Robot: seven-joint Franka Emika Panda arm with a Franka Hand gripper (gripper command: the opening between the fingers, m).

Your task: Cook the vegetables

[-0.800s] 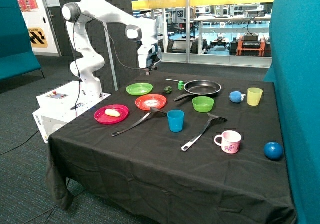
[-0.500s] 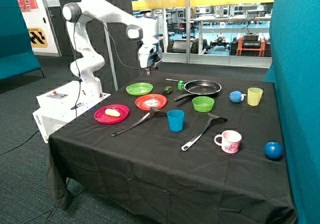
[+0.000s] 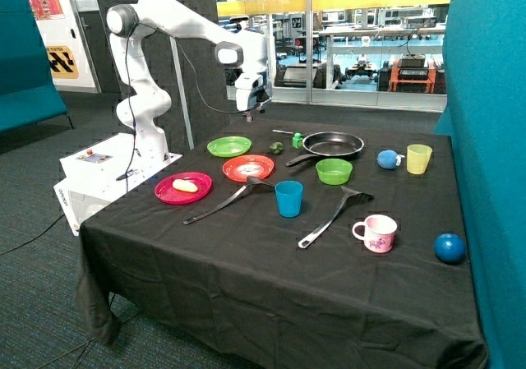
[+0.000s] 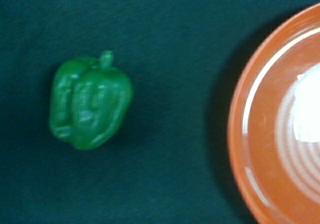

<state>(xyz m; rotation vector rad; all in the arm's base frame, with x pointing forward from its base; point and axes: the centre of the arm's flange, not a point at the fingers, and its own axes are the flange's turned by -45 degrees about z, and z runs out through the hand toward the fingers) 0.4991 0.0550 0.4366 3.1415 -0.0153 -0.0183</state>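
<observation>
Shifted toward frying pan (image 3: 333,144): gripper (image 3: 249,116), finger state indiscernible, apparently above green pepper (image 4: 90,103) beside orange plate (image 4: 260,134) rim.

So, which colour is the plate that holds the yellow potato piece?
Pink-red plate under the potato; the outside view shows it best.

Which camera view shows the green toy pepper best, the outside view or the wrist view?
The wrist view. There the green toy pepper is large, with its stem and ribs clear, lying on the black cloth beside the orange plate. In the outside view it is only a small dark lump between that plate and the frying pan.
</observation>
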